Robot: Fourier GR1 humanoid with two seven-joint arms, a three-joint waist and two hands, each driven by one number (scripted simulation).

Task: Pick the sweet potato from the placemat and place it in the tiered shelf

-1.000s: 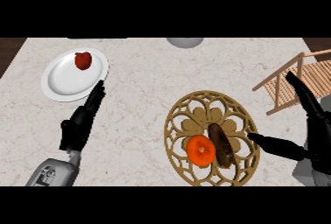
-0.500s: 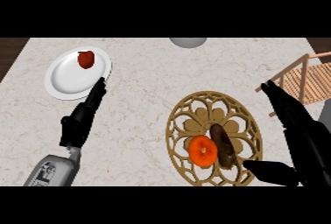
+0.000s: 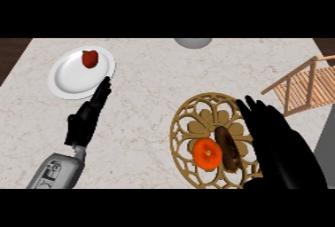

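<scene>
The black right hand (image 3: pixel 278 142) is now further left, just beside the long brown sweet potato (image 3: pixel 227 148) on the round golden placemat (image 3: pixel 177 128), fingers straight, holding nothing. Closing there may knock the round orange fruit (image 3: pixel 207 154) touching it.

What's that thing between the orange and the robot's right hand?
The sweet potato. In the head view it lies on the placemat, with the orange on one side and the open right hand on the other.
</scene>
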